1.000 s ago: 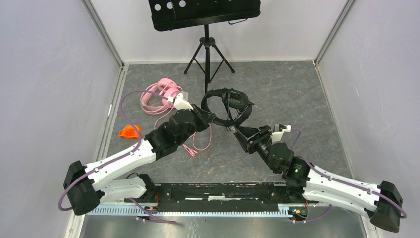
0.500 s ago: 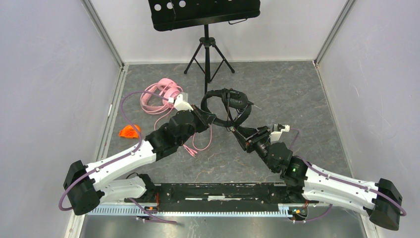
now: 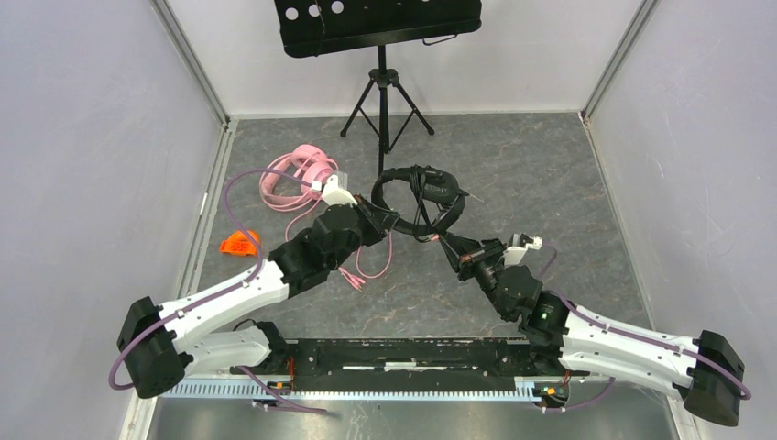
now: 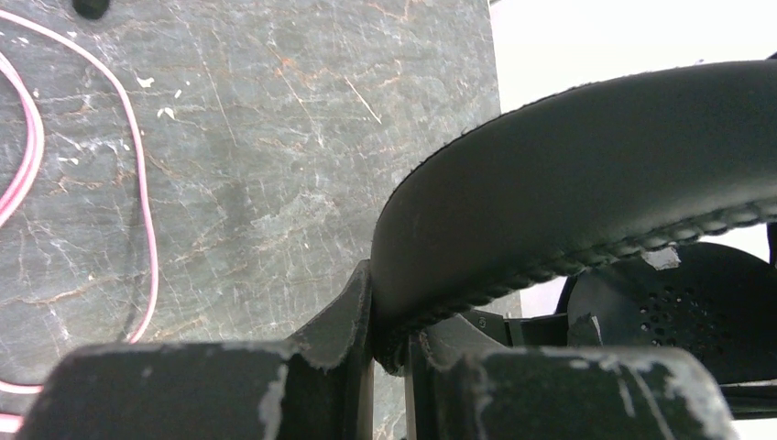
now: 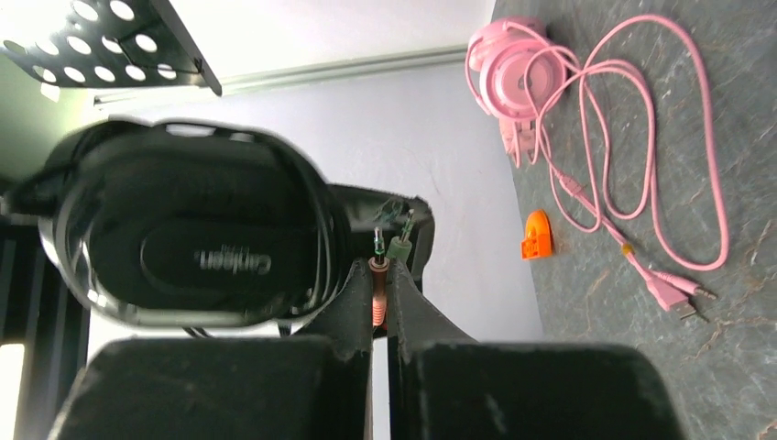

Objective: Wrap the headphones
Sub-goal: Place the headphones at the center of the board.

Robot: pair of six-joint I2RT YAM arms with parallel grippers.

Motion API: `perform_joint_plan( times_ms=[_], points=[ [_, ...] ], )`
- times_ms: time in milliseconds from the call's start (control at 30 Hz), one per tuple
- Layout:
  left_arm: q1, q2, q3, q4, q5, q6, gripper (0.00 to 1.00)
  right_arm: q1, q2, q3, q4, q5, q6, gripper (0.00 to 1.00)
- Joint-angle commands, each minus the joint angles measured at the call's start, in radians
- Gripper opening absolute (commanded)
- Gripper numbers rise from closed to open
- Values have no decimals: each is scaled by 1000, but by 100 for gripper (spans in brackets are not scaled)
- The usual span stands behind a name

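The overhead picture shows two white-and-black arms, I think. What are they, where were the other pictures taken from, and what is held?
They are two robot arms bolted at the table's near edge, seen from above. The other two pictures come from a camera on each wrist, looking past its own fingers. The left hand pinches the headband of the black headphones. The right hand pinches small plugs, seemingly that pair's cable end. Pink headphones, an orange piece and a music stand are farther back.
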Motion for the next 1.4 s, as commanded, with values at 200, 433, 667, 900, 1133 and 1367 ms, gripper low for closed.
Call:
perform_joint_plan(
  times_ms=[200,433,667,900,1133,1367],
  points=[
    [-1,-72,14,44,67,-19,2,-17,-18,-64,79,128,-56,0],
    [-1,-60,38,-45,126,11,2,-71,-10,-72,150,119,-186,0],
    [0,-37,61,-108,202,61,2,-135,31,-120,309,25,-306,0],
    [36,42,108,-207,353,136,2,-165,27,-178,404,-25,-449,0],
    [112,110,79,-213,469,147,2,-186,40,-263,473,-50,-595,0],
    [196,250,68,-171,583,146,2,-244,152,-351,554,-33,-637,0]
  ],
)
